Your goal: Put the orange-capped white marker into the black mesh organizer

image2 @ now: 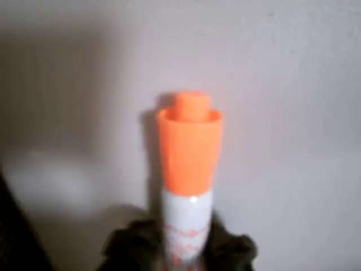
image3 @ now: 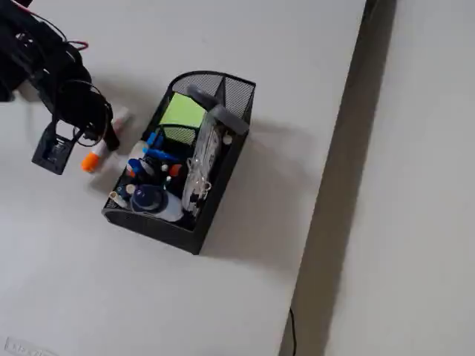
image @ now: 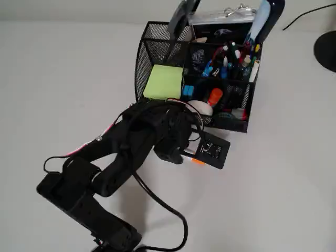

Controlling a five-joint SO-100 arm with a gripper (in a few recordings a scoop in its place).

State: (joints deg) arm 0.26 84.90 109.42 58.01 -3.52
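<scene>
The orange-capped white marker (image2: 189, 169) fills the wrist view, cap pointing away, red print low on its white barrel. My gripper (image2: 183, 248) is shut on that barrel, a dark finger (image2: 127, 245) pressed to each side. From overhead, the orange cap (image: 198, 160) and part of the white barrel poke out from under the black gripper (image: 181, 149), close in front of the black mesh organizer (image: 144, 58). In the fixed view the marker (image3: 96, 156) lies slanted left of the organizer (image3: 159, 222), crossed by the gripper (image3: 110, 137). I cannot tell whether it is lifted off the table.
The organizer holds a yellow-green sticky pad (image: 164, 81), several pens (image: 226, 60) and a stubby orange-red item (image: 214, 96). A black round base (image: 326, 50) sits at the top right. The arm's cable (image: 168, 210) trails across the table. The table edge (image3: 349, 111) runs down the right.
</scene>
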